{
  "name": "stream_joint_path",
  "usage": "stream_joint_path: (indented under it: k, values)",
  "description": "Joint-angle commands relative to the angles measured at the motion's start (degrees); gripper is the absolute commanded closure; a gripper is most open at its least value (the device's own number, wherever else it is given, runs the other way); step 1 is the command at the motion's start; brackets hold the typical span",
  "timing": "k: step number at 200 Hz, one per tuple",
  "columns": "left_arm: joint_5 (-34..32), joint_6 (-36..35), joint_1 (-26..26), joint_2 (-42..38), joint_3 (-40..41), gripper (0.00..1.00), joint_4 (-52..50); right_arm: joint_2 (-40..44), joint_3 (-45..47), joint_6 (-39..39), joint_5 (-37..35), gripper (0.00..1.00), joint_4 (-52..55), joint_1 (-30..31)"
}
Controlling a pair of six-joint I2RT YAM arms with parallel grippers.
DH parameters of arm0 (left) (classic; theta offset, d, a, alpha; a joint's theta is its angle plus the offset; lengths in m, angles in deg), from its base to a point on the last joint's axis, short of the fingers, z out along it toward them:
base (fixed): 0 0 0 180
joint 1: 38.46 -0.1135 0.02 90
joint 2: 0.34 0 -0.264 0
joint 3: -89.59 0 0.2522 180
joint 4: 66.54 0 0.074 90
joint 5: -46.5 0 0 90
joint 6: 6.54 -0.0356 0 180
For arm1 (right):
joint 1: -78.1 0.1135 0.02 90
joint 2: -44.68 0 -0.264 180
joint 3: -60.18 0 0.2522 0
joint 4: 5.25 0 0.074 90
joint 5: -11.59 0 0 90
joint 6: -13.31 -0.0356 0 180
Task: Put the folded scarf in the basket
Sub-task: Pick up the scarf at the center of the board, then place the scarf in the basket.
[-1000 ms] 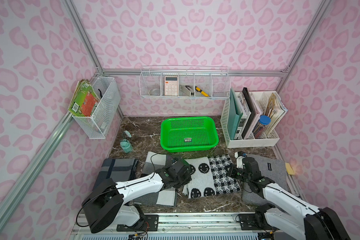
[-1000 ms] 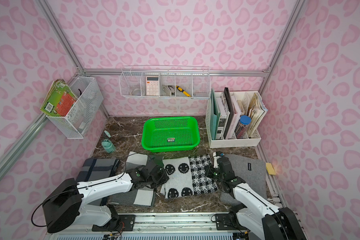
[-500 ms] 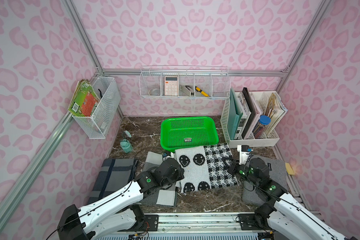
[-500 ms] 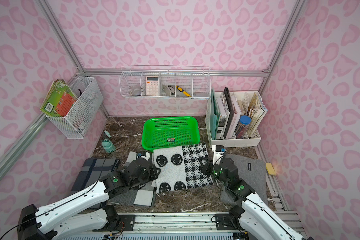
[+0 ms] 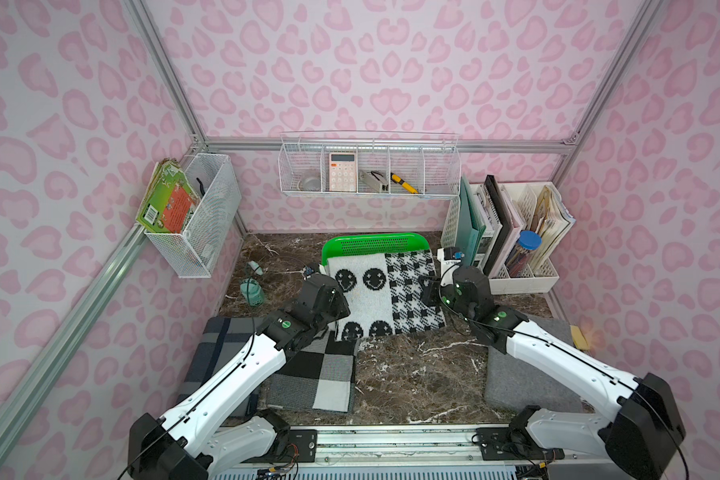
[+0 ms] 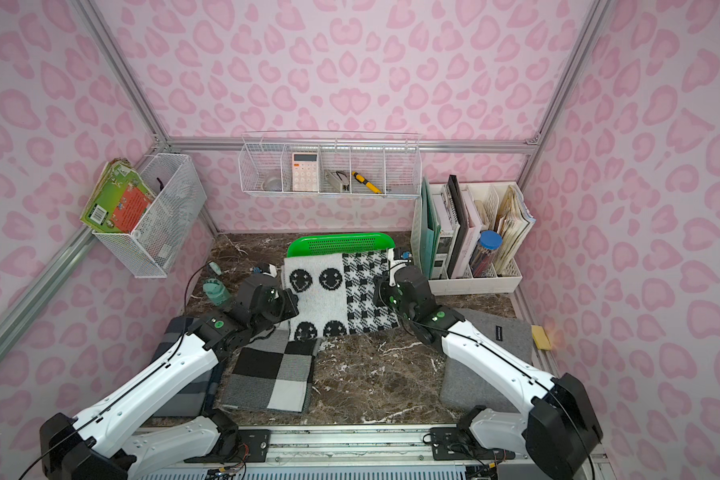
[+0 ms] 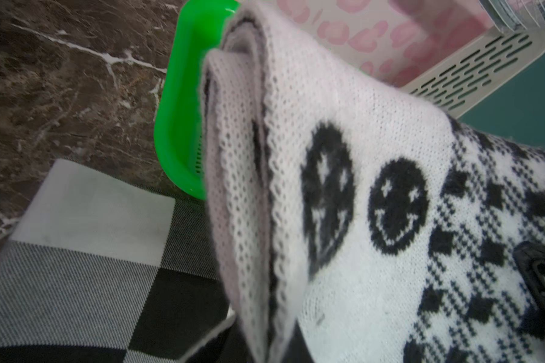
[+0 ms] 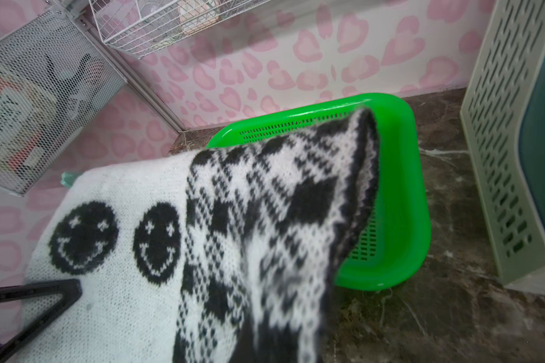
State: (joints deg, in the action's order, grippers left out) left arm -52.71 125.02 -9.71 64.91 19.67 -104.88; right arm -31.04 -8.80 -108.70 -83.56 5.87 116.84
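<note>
The left tool [image 5: 336, 300] is shown closed on the left edge of the folded scarf [image 5: 385, 291], and the right tool [image 5: 427, 289] closed on its right edge; the jaws themselves are hidden by the wrist housings in both top views, but the cloth is seen pinched and lifted between the two. In the wrist views the stacked knit layers of the scarf [image 7: 343, 195] are carried clear of the desk [image 5: 416, 374], with the far edge held over the near rim of the basket [image 8: 403, 201]. The bright green basket [image 6: 339, 243] stands at the back of the desk, and only its far wall and rim are left uncovered.

Compared with a second earlier, the scarf is no longer lying flat in front of the basket: it is raised and advanced toward the back wall, so that most of the basket floor is now masked by it. Both arms are extended further forward. The transport step is judged nearly complete; lowering and release remain. The checked cloth [image 5: 312, 374] and the grey pad [image 5: 528, 374] are unchanged on the desk.
</note>
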Motion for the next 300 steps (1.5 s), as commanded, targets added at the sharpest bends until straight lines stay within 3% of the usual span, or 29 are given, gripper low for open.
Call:
stream_joint_path:
  k: [1, 77, 216, 285, 300]
  values:
    - [4.77, -4.37, -5.25, 3.41, -2.95, 1.0, 3.21, -6.5, -6.35, 4.95, -3.28, 1.0, -2.95, -0.24]
    - [13.84, -7.29, -16.21, 20.95, -15.42, 1.0, 8.0, -25.39, -22.26, 7.67, -0.38, 1.0, -5.54, -5.67]
    - [18.95, -9.13, -17.24, 37.89, -26.33, 1.0, 4.9, -36.1, -27.46, 9.9, -0.53, 1.0, -4.06, -9.13]
    - [20.38, -8.45, -17.24, 42.03, -27.55, 1.0, 3.51, -39.12, -28.78, 10.85, -0.02, 1.0, -2.95, -9.31]
    - [21.29, -8.43, -17.2, 42.58, -28.97, 0.96, 2.6, -39.09, -28.73, 10.35, -0.42, 0.95, -2.31, -9.34]
